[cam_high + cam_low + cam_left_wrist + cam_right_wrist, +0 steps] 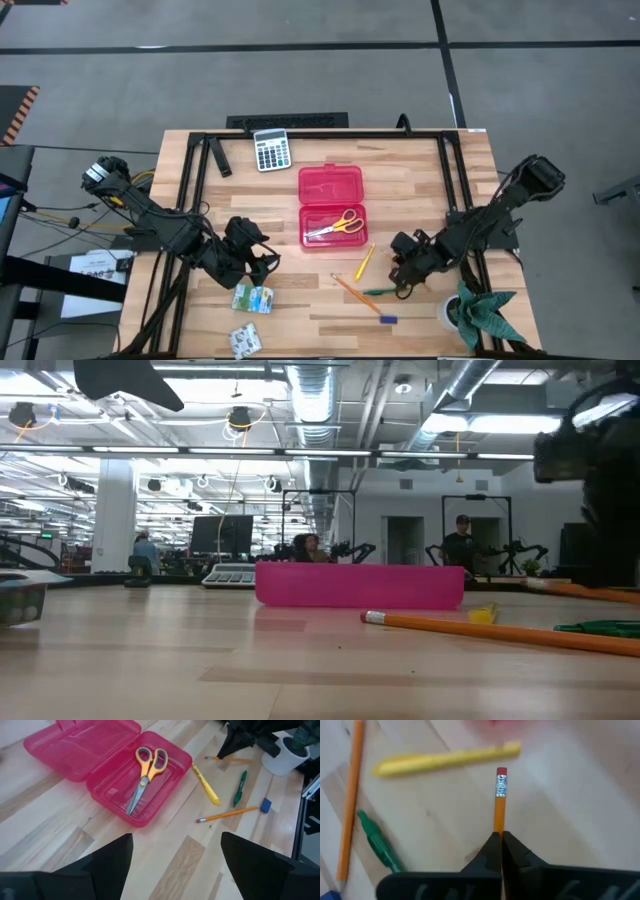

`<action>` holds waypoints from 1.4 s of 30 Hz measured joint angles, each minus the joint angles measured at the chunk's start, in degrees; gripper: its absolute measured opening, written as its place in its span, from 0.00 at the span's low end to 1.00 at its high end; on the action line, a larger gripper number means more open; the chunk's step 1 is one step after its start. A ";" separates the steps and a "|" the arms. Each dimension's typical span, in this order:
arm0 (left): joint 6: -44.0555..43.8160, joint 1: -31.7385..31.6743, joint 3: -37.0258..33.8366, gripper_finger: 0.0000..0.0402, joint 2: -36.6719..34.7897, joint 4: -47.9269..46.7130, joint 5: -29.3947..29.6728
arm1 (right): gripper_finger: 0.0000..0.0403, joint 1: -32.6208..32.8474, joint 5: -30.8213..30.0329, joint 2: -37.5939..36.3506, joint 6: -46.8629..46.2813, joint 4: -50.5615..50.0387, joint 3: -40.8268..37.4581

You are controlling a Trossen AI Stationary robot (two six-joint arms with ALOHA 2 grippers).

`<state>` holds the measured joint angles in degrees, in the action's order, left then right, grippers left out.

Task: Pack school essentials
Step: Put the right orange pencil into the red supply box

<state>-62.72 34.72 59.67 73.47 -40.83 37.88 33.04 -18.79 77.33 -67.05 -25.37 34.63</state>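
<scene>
Clamping the right gripper shut above an orange pencil lying beside the yellow pen, needing next a grip and lift toward the red case already holding scissors.

Scissors flat in case; pencil lying on the table.

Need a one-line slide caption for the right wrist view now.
Right gripper shut above an orange pencil, beside the yellow pen and green pen.

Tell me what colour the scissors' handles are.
Yellow-orange with grey inner rims, clearest in the left wrist view: scissors.
</scene>
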 joint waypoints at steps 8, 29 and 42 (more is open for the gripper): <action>0.00 0.00 0.01 0.74 0.02 -0.93 0.38 | 0.01 -5.47 0.51 -7.92 7.89 0.69 0.03; 0.09 -0.02 0.01 0.74 0.02 -2.04 0.05 | 0.48 4.12 26.36 2.81 14.18 -0.22 0.22; 0.05 -0.37 0.01 0.74 0.02 -2.35 0.08 | 0.35 8.96 19.84 9.04 11.43 -2.87 1.11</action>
<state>-62.67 34.35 59.68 73.49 -43.18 37.95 41.99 1.05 86.36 -55.62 -28.24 35.75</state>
